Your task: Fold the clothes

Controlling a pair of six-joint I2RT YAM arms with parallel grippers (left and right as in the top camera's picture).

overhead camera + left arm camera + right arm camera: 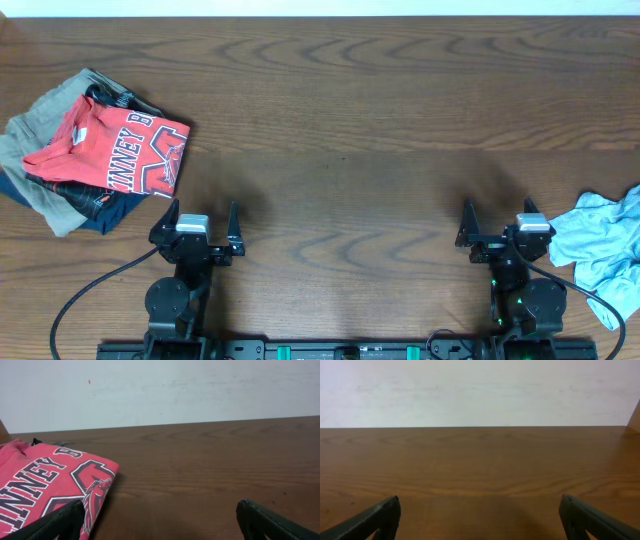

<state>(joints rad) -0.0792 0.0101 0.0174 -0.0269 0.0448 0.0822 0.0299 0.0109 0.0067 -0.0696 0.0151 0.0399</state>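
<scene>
Two grippers rest near the front edge of the wooden table (350,120), both spread wide and holding nothing. The red T-shirt (118,150) lies bunched, lettering up, at the table's far left, on top of a small heap. A grey garment (30,140) sticks out from under its left side and a dark blue garment (95,208) from under its near edge. The left gripper (203,212) sits just right of the shirt's near corner, apart from it. In the left wrist view the shirt's printed corner (45,485) lies ahead of the left finger. The right gripper (497,215) stands well to the shirt's right, with a crumpled light blue cloth (600,245) beyond it at the table's right edge.
</scene>
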